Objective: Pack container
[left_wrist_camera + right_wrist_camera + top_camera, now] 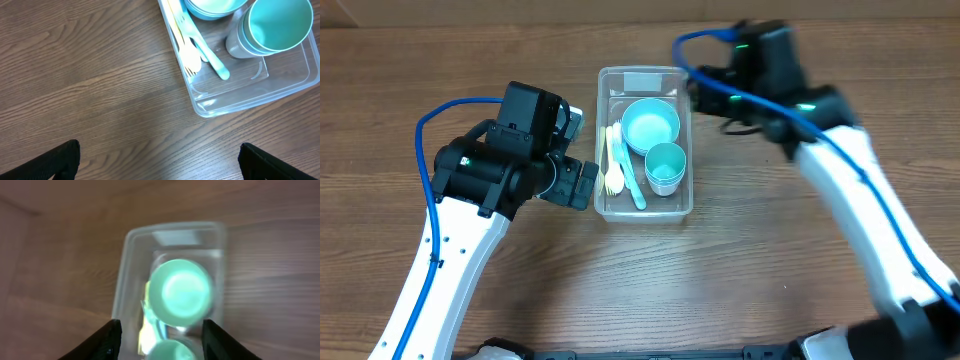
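Note:
The clear container (681,205) lies mid-table with its white label (642,82) at the far end. Inside it are a turquoise bowl (650,125), a turquoise cup (665,167), and a pale yellow fork (613,170) beside a light blue utensil (632,180). My left gripper (160,162) is open wide over bare wood just left of the container's near corner (240,100). In the blurred right wrist view, my right gripper (162,340) hangs above the container's far end, looking down on the bowl (180,292). Its fingers (107,340) stand apart with nothing between them.
The wooden table (440,60) runs around the container on all sides. The left arm (510,155) sits close against the container's left wall. The right arm (840,160) reaches in from the right, with a blue cable (720,80) looping above the container's far right corner.

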`<state>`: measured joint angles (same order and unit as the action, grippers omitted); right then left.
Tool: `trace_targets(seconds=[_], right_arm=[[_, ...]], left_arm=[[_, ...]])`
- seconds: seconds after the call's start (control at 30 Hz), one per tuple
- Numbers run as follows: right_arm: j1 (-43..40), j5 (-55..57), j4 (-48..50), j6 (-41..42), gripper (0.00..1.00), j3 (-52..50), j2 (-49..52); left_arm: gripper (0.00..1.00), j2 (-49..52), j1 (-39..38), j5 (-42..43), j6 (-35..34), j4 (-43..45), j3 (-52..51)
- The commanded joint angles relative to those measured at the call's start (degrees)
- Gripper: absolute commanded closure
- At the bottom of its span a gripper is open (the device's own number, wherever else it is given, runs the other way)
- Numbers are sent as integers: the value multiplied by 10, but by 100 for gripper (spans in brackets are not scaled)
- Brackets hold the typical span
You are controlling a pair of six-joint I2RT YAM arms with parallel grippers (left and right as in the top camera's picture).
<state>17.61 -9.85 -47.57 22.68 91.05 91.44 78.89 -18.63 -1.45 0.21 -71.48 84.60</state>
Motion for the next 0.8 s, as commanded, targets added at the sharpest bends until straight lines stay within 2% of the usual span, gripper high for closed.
trace_targets(seconds=[0.0, 0.1, 0.13, 0.17, 0.3, 0.53, 0.6, 0.67, 0.77], right_arm=[[-31, 8, -84, -46, 47, 17, -84], [-29, 40, -173, -54, 47, 11, -139], [-26, 47, -199, -53, 37, -3, -169], [-26, 47, -214, -48, 0, -9, -184], [-26, 47, -295, -45, 0, -10, -203], [-17, 125, -333, -96, 0, -10, -204], [-14, 137, -284, -154, 0, -19, -253], [-17, 139, -218, -155, 0, -61, -326], [-49, 159, -118, -155, 0, -211, -468]], left_arm=[[0, 2, 2, 9, 9, 2, -1], [0, 2, 2, 9, 9, 2, -2], [0, 2, 2, 9, 9, 2, -1], [0, 2, 2, 9, 9, 2, -1], [0, 2, 2, 9, 9, 2, -2], [0, 2, 2, 9, 9, 2, -2], [0, 2, 2, 9, 9, 2, -2], [0, 2, 2, 9, 9, 2, -1], [0, 2, 2, 9, 9, 2, -1]])
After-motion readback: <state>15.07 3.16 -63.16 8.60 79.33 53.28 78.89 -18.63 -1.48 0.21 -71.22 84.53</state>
